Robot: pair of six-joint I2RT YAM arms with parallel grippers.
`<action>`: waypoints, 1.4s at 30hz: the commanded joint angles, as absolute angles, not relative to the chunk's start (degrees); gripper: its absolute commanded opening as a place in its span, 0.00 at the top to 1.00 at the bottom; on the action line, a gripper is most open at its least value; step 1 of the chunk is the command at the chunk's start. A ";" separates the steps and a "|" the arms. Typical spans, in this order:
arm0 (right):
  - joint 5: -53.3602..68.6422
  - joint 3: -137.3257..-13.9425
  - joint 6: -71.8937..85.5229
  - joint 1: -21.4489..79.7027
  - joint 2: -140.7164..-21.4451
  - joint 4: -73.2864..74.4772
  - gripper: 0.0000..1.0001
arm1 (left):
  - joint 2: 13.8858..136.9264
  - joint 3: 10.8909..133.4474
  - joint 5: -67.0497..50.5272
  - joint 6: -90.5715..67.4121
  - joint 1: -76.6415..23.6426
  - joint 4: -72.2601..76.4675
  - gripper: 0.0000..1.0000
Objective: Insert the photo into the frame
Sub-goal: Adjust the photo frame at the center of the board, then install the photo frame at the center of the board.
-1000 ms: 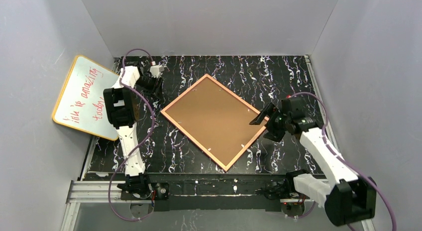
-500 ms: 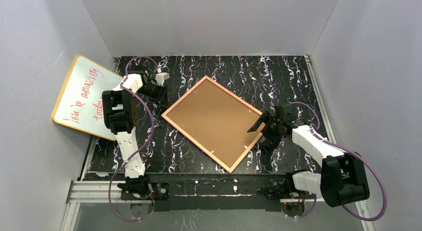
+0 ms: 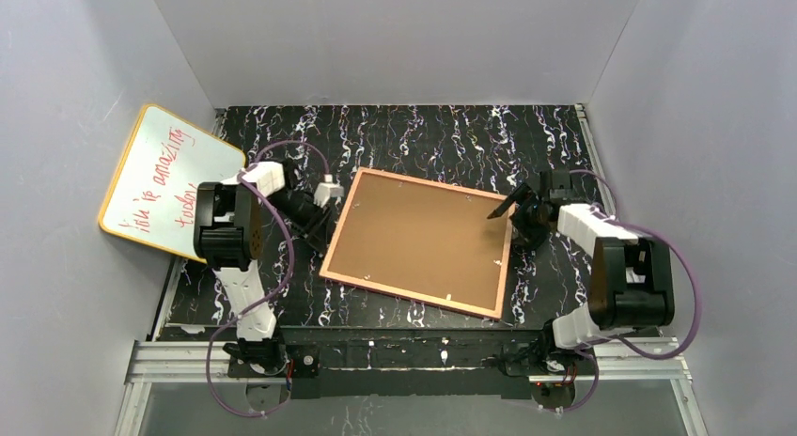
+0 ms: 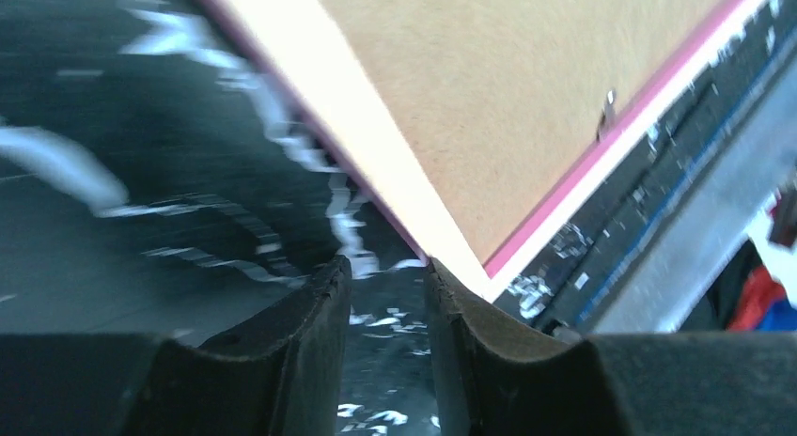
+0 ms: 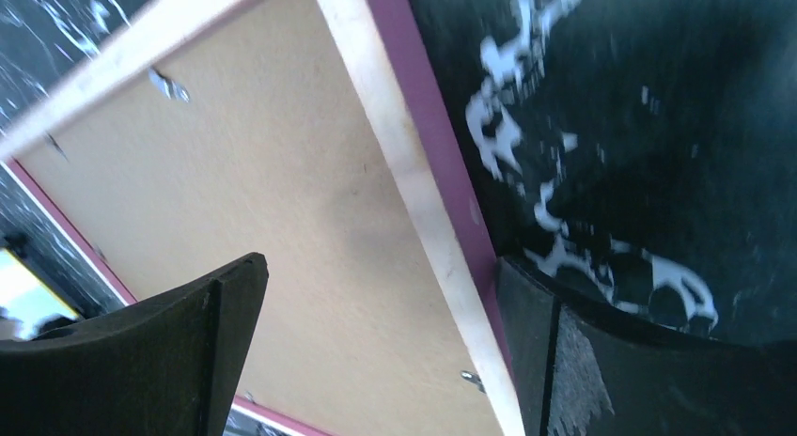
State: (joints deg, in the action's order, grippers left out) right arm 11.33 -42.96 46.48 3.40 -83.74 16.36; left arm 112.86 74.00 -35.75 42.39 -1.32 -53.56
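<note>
The frame (image 3: 418, 241) lies reverse side up in the middle of the table, its brown backing board showing inside a thin pink rim. The photo is not in view. My left gripper (image 3: 322, 237) is low at the frame's left edge. In the left wrist view (image 4: 387, 267) its jaws stand a narrow gap apart with only table between them, and the right fingertip (image 4: 451, 286) touches the frame's rim (image 4: 526, 88). My right gripper (image 3: 512, 220) is wide open at the frame's far right corner. In the right wrist view (image 5: 378, 262) it straddles the rim (image 5: 414, 182).
A yellow-rimmed whiteboard (image 3: 169, 182) with red writing leans at the left wall. Grey walls close in the back and both sides. A metal rail (image 3: 414, 356) runs along the near edge by the arm bases.
The frame has turned from a diamond to nearly square with the table. My left gripper moved nearer along its left edge. My right gripper moved farther back to its right corner.
</note>
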 commanded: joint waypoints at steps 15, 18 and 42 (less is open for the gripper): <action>8.84 -65.78 55.27 17.51 -87.79 14.93 0.12 | 119.67 82.85 -52.85 50.79 3.27 -74.07 0.51; 9.27 -65.21 60.81 24.96 -91.98 8.27 0.19 | 122.04 80.53 -52.78 47.15 2.03 -69.59 0.50; 10.86 -87.70 73.82 43.68 -126.98 -6.80 0.36 | 118.14 69.41 -41.61 28.36 1.50 -44.16 0.72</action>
